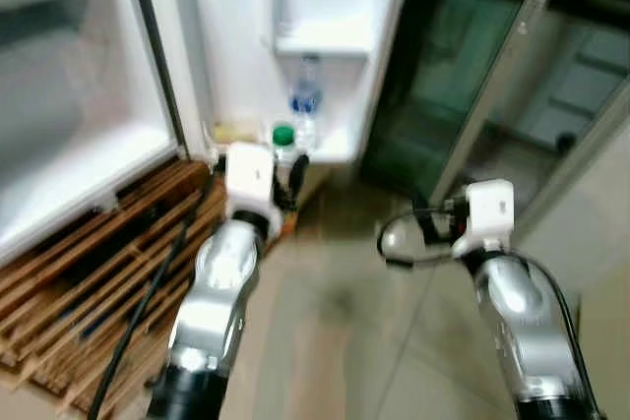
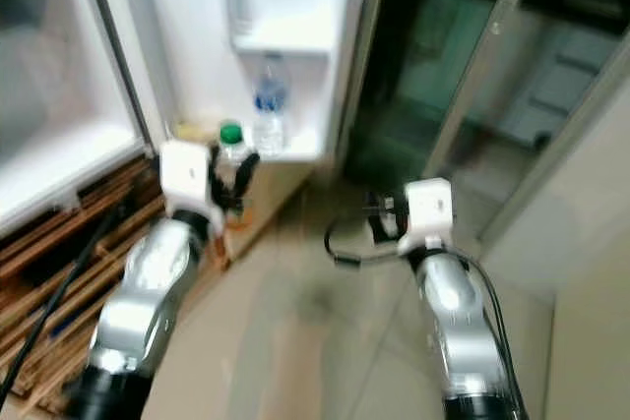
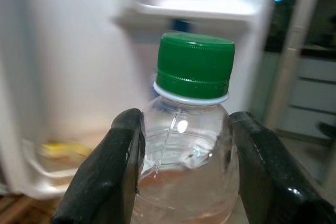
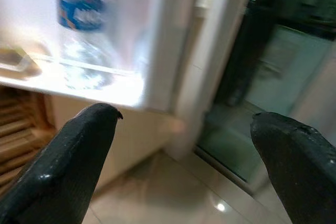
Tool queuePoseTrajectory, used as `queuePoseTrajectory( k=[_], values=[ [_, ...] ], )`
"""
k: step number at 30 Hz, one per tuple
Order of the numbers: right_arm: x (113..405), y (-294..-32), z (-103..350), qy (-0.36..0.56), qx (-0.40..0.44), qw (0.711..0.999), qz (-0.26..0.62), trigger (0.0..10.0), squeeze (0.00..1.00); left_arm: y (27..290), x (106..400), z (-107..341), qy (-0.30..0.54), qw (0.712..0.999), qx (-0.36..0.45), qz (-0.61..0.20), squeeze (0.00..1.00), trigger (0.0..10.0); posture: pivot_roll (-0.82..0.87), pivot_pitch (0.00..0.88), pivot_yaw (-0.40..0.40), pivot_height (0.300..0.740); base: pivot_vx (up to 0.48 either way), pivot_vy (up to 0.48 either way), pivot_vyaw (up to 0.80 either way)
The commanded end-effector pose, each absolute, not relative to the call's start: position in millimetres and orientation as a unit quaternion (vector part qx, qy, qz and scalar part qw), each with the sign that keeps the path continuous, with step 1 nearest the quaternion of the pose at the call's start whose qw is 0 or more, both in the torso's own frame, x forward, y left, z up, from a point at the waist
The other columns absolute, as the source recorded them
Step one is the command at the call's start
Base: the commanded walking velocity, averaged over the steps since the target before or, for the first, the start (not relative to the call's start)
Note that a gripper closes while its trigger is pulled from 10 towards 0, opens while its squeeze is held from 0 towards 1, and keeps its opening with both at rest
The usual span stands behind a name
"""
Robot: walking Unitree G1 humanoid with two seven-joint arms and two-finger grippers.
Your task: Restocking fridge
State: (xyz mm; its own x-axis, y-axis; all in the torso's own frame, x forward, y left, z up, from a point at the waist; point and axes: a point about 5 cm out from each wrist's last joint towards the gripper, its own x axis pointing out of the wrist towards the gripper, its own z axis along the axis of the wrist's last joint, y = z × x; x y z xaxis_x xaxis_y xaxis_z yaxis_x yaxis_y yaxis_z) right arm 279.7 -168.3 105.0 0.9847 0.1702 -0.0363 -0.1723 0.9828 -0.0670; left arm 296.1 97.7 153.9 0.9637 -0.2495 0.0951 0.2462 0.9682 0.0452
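The left gripper [image 3: 184,166] was clamped on a clear green-capped bottle [image 3: 191,124], held upright just short of the bottom door shelf [image 1: 330,150] of the open fridge door, where a blue-labelled water bottle [image 1: 305,105] already stood. The right gripper [image 4: 184,145] hung empty with its fingers spread wide, below the shelf's outer corner. The step looked like delivery: the next move would call for lifting the bottle over the shelf's front lip and setting it beside the standing bottle.
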Motion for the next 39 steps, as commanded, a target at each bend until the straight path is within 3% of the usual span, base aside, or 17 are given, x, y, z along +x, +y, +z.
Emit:
queuePoseTrajectory(
  k=[1,9,15,21,27,28,31,39],
  values=[
    [283,-163,109,0.006,-0.032,0.995,0.093,10.0,0.12,102,298,158,-0.063,0.991,0.019,-0.118,0.00,10.0,-0.06,0.000,-0.036,0.740,0.480,0.000,0.00],
    [286,-158,107,0.001,-0.023,0.995,0.093,10.0,0.12,101,307,173,-0.097,0.987,0.022,-0.126,0.00,10.0,-0.07,0.000,-0.021,0.740,0.480,0.000,0.00],
    [289,-153,109,-0.005,-0.022,0.995,0.099,10.0,0.11,102,310,210,-0.166,0.979,-0.037,-0.113,0.00,10.0,-0.06,0.000,-0.018,0.740,0.480,0.000,0.00],
    [289,-153,115,-0.017,-0.025,0.994,0.104,10.0,0.11,121,318,243,-0.223,0.968,-0.102,-0.047,0.00,10.0,-0.09,0.000,0.005,0.740,0.000,0.000,0.00],
    [285,-153,114,-0.018,-0.025,0.994,0.103,10.0,0.12,139,333,226,-0.188,0.971,-0.150,0.008,0.00,10.0,-0.12,0.000,0.012,0.740,0.000,0.000,0.00],
    [284,-155,113,-0.015,-0.028,0.994,0.103,10.0,0.11,144,341,215,-0.166,0.968,-0.187,0.029,0.00,10.0,-0.13,0.000,0.009,0.740,0.000,0.000,0.00],
    [284,-156,114,-0.012,-0.032,0.994,0.104,10.0,0.12,134,351,209,-0.154,0.960,-0.231,0.030,0.00,10.0,-0.14,0.000,-0.004,0.740,0.000,0.000,0.00],
    [287,-152,118,-0.016,-0.033,0.993,0.115,10.0,0.11,110,368,196,-0.125,0.960,-0.249,0.010,0.00,10.0,-0.17,0.000,-0.007,0.740,0.000,0.000,0.00]
  ],
)
